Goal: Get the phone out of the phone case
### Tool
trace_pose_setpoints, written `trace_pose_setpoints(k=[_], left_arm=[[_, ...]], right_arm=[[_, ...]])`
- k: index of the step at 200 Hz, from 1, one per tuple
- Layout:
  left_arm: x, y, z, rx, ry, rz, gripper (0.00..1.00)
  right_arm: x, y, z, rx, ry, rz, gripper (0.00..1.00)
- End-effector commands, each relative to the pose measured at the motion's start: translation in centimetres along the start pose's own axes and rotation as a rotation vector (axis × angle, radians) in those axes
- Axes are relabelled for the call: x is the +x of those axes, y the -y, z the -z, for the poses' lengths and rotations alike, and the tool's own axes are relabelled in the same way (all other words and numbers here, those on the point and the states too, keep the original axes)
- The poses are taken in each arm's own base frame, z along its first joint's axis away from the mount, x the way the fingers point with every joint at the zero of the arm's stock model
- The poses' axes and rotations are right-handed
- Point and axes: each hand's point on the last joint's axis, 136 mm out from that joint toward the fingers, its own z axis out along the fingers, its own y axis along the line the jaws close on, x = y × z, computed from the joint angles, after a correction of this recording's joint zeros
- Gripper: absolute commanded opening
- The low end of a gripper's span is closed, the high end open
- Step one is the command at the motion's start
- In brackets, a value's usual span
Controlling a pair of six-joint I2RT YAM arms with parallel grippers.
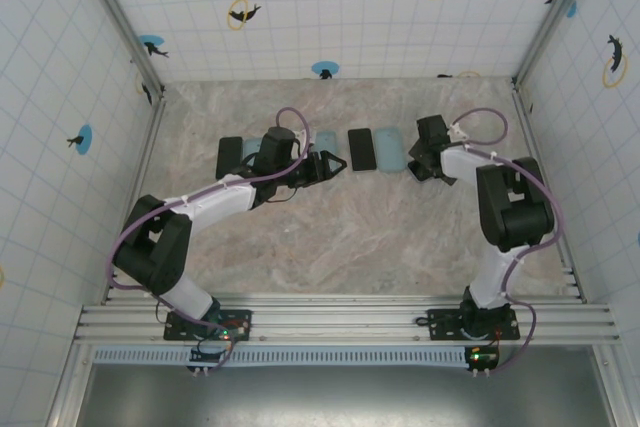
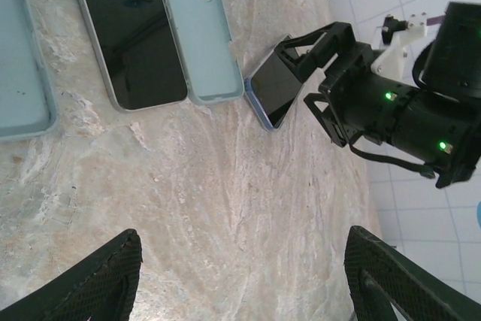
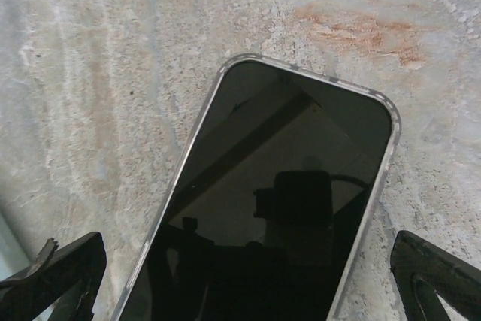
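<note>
A phone (image 3: 278,201) lies screen up on the marble table, its black glass framed by a thin clear, bluish phone case (image 3: 387,155). My right gripper (image 3: 244,283) is open wide, a black finger standing off each long side with table showing in the gaps. In the left wrist view the same phone (image 2: 269,89) pokes out from under the right gripper (image 2: 297,73). My left gripper (image 2: 240,261) is open over bare table, holding nothing. From above, it (image 1: 335,163) sits left of centre and the right gripper (image 1: 418,169) to the right.
Between the arms lie a bare black phone (image 1: 361,149) and a pale blue empty case (image 1: 388,150). Another pale blue case (image 1: 325,139) lies by the left wrist, and a black phone (image 1: 229,157) lies further left. Tiled walls close in three sides.
</note>
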Motion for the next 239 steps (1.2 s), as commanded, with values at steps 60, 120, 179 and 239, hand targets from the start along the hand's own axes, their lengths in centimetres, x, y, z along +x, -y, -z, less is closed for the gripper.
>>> trace_pose_setpoints(k=[60,120,179,239], left_arm=[[-0.2,0.2,0.2,0.030,-0.015,-0.033,0.73],[0.0,0.2,0.0,0.036,-0.026,-0.031,0.75],[-0.1,0.4,0.0,0.047,-0.027,-0.035,0.75],[0.1,0.6,-0.4,0.084,-0.036,-0.057,0.75]], right_arm=[[-0.5,0.9,-1.1,0.134,-0.020,-0.010,1.00],[1.2,0.4,-2.6,0.127,-0.093,-0.004,1.00],[4.5,1.7,-3.2,0.172,-0.233,0.054,0.98],[5.5,3.6,-2.1,0.290,-0.307,0.158,0.96]])
